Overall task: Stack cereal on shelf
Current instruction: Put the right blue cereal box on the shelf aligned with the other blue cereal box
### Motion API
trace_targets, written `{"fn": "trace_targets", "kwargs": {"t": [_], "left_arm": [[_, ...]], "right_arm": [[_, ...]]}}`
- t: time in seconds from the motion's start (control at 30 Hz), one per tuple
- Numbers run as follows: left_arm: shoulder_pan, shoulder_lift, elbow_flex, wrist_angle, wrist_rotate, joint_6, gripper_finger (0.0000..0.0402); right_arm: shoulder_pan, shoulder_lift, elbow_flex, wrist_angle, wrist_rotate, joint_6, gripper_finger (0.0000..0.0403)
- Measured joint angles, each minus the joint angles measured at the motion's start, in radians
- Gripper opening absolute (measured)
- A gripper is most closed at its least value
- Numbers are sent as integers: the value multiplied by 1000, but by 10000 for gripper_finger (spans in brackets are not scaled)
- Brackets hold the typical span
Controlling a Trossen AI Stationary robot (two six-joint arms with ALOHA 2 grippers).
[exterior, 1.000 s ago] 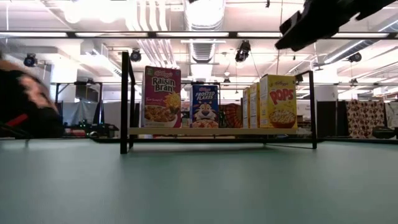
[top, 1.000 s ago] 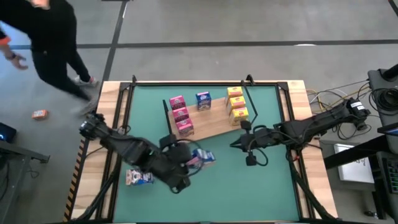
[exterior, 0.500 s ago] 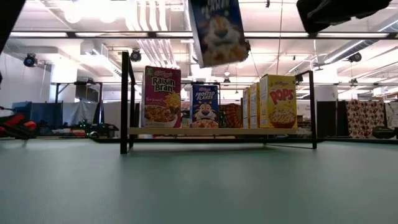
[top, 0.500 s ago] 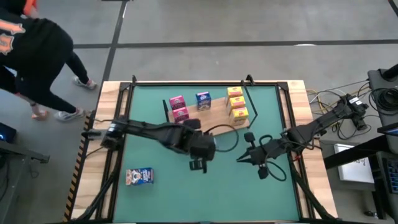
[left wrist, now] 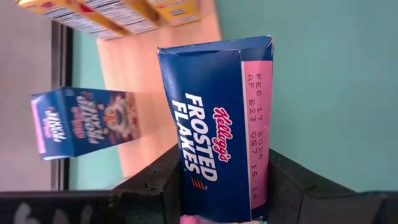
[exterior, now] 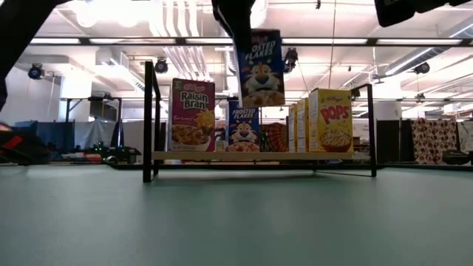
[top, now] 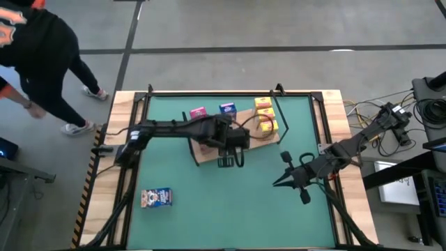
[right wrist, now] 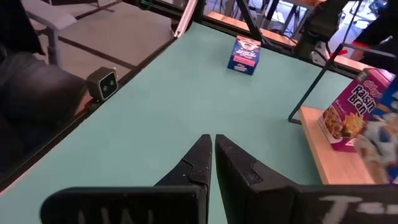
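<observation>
Left claw (left wrist: 224, 214) clamped on a blue Frosted Flakes box (left wrist: 217, 124) — held upright in the air above the shelf (top: 240, 146), in front of the blue box (exterior: 242, 127) already standing on the board. Low view shows the held box clear of the board, not touching it. Raisin Bran boxes (exterior: 192, 114) stand at one end of the shelf, yellow Pops boxes (exterior: 327, 120) at the other. One more blue box (top: 156, 198) lies on the green counter (top: 209, 209) near the left front corner, well apart from the shelf. Right claw (right wrist: 213, 155) pinched closed, holding nothing — hovering over the counter's right side. A person (top: 38, 56) stands beyond the counter's far left corner.
</observation>
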Motion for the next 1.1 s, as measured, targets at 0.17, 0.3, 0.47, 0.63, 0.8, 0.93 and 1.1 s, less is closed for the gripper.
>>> {"fn": "trace_targets", "kwargs": {"t": [0.17, 0.3, 0.47, 0.63, 0.8, 0.93, 1.1], "left_arm": [[58, 1, -13, 3, 0, 34, 144], [95, 2, -34, 17, 0, 54, 144], [131, 2, -65, 56, 36, 87, 144], [160, 2, -96, 80, 79, 123, 144], [188, 2, -144, 86, 79, 135, 144], [207, 2, -180, 121, 79, 136, 144], [230, 2, -201, 140, 80, 127, 144]], "right_arm": [[0, -33, -21, 12, 0, 0, 13], [0, -51, -30, 16, 0, 1, 13], [-1, -55, -32, 15, 1, 1, 13], [-1, -53, -32, 15, 1, 2, 13], [-1, -53, -32, 15, 1, 3, 13], [-1, -53, -32, 15, 2, 3, 13], [-1, -53, -32, 15, 4, 4, 13]]}}
